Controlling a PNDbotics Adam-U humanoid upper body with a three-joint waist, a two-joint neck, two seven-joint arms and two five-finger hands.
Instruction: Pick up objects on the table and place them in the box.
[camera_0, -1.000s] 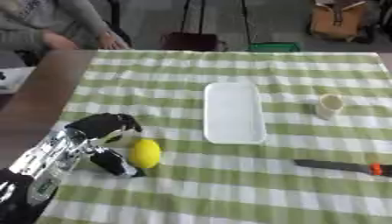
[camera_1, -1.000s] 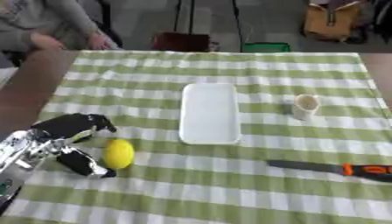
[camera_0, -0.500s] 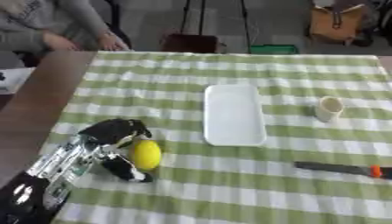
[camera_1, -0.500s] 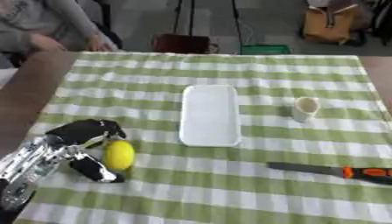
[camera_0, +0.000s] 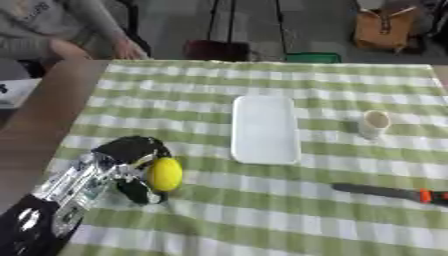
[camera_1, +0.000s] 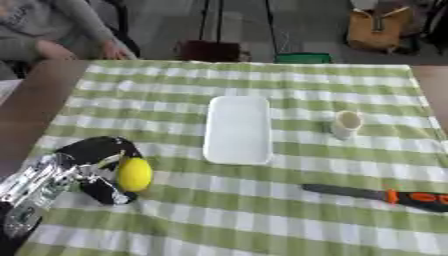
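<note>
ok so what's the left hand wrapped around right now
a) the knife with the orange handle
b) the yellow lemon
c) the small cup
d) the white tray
b: the left hand has its fingers and thumb curled round the yellow lemon near the table's left edge, while the cup, knife and white tray lie apart from it, untouched.

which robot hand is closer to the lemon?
Left. The left robot hand is right at the lemon, fingers curled around its left side. The right robot hand shows in neither view.
</note>
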